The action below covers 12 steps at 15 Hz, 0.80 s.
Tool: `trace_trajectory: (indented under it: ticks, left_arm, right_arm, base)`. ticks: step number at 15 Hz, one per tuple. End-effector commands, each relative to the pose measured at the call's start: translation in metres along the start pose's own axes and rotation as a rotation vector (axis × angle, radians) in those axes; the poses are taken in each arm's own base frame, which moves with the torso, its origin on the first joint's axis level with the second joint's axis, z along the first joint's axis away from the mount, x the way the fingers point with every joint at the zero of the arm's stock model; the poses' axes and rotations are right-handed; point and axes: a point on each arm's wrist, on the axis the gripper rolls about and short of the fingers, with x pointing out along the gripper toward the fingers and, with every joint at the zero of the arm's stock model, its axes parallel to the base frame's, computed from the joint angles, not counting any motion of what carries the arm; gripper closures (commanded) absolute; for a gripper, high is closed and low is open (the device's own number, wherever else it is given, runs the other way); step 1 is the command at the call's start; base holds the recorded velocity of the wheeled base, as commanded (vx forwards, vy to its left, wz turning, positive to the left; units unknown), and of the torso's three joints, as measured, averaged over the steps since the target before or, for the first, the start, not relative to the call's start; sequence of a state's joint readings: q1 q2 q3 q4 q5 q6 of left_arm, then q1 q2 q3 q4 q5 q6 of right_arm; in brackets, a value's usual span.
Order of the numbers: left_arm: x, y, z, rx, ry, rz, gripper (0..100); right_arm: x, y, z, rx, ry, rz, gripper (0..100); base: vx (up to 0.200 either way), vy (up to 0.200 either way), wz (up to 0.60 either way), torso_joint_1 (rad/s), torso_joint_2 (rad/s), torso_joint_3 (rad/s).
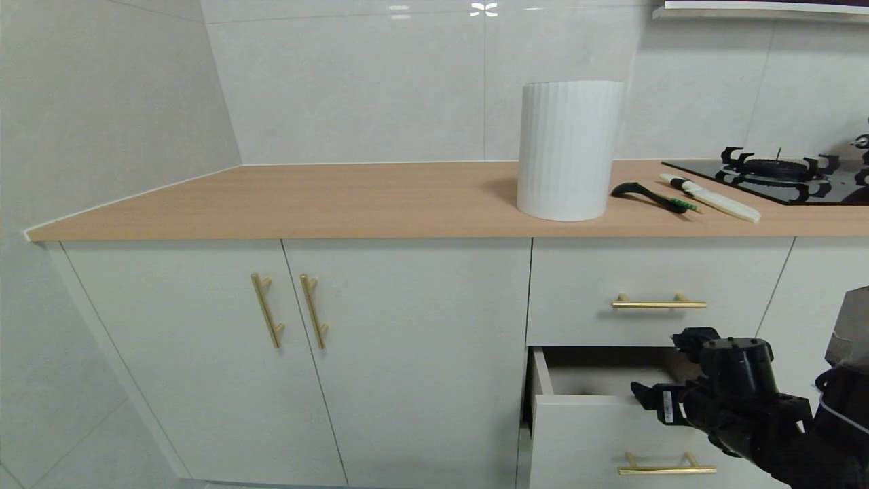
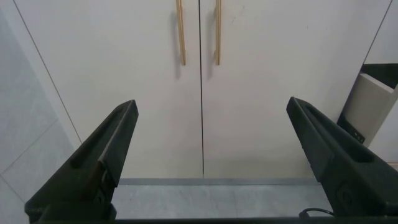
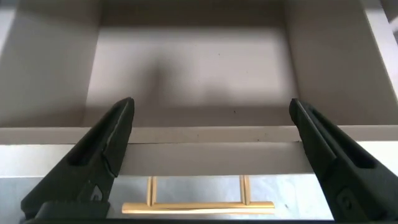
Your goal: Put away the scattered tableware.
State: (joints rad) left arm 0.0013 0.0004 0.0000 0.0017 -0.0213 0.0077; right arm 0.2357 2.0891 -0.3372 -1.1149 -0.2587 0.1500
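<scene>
Knife (image 1: 711, 197) lies near canister (image 1: 569, 149) in head view; right fingers (image 3: 99, 162) spread above drawer (image 3: 193, 134).

Pale glossy wall tiles (image 1: 353, 81); wooden countertop (image 1: 305, 200); white cabinet doors (image 1: 285, 380), 2 gold handles (image 1: 266, 310); black hob (image 1: 774, 178)

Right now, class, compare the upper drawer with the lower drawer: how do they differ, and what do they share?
The upper drawer is fully shut; the lower drawer is pulled out, its inside showing. The right tool hangs open over the lower drawer's front, not the upper drawer's. Both have white fronts and gold bar handles.
</scene>
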Motion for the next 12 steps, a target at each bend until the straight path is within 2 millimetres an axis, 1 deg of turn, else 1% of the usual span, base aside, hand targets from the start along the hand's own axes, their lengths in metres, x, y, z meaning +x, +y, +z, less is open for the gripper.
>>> trace_trajectory:
  ticks: [1,5,7,9,12]
  left_arm:
    - [0.0,0.0,0.0,0.0,-0.001,0.0,0]
    - [0.0,0.0,0.0,0.0,-0.001,0.0,0]
    - [0.0,0.0,0.0,0.0,-0.001,0.0,0]
    - [0.0,0.0,0.0,0.0,-0.001,0.0,0]
    - [0.0,0.0,0.0,0.0,-0.001,0.0,0]
  right_arm:
    - [-0.01,-0.001,0.007,-0.002,-0.004,0.005,0]
    - [-0.033,-0.005,0.013,-0.031,0.069,0.052,0]
    - [-0.044,-0.007,0.013,-0.076,0.116,0.073,0]
    - [-0.051,-0.008,0.011,-0.123,0.153,0.078,0]
    - [-0.06,-0.005,0.008,-0.152,0.19,0.094,0]
  base:
    - [0.0,0.0,0.0,0.0,0.0,0.0]
    - [0.0,0.0,0.0,0.0,0.0,0.0]
    - [0.0,0.0,0.0,0.0,0.0,0.0]
    - [0.0,0.0,0.0,0.0,0.0,0.0]
    - [0.0,0.0,0.0,0.0,0.0,0.0]
